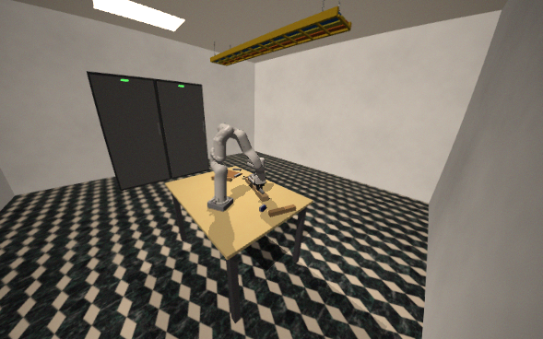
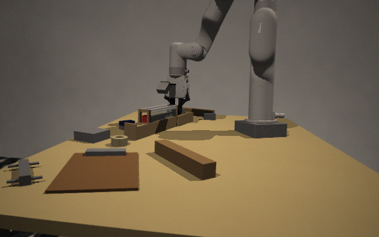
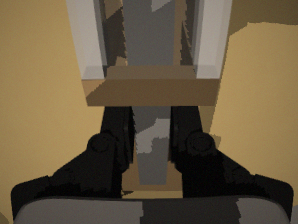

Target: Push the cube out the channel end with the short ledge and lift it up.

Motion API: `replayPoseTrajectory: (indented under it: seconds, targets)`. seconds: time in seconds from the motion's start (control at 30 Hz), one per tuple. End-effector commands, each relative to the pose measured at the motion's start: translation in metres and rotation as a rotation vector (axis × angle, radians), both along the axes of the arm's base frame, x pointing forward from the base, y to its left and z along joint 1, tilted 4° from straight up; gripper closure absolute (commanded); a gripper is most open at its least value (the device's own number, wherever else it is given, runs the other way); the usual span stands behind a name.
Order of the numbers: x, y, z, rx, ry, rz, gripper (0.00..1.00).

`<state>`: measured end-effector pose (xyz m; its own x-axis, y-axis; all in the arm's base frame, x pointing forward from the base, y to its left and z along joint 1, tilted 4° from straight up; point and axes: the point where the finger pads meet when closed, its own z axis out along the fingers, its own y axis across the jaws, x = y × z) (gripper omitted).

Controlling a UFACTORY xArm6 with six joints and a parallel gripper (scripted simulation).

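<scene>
The channel (image 2: 160,113) is a long narrow trough with pale see-through walls and brown end frames, lying on the table behind a low brown wall. The red cube (image 2: 144,118) sits inside it at the left end, within the brown frame. My gripper (image 2: 179,107) points down just outside the channel's right end and is shut on a grey stick (image 3: 152,149). In the wrist view the stick runs from between my black fingers, under the brown end frame (image 3: 152,90), into the channel (image 3: 152,23). The cube is hidden in the wrist view.
Around the channel lie a blue block (image 2: 126,121), a grey slab (image 2: 91,134), a tape roll (image 2: 119,140), a small grey block (image 2: 209,116), a flat brown board (image 2: 96,172), a long brown block (image 2: 184,158) and a grey piece with rods (image 2: 24,172). The arm's base (image 2: 260,128) stands at the right.
</scene>
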<state>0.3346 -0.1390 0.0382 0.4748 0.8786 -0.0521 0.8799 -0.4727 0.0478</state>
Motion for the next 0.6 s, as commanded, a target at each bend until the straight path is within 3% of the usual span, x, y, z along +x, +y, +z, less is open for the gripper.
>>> replayPoseTrajectory:
  seconds: [0.0, 0.57]
  targets:
    - [0.0041, 0.0044, 0.0008, -0.002, -0.003, 0.000, 1.00]
    - [0.0069, 0.0094, 0.0005, -0.002, -0.003, 0.000, 1.00]
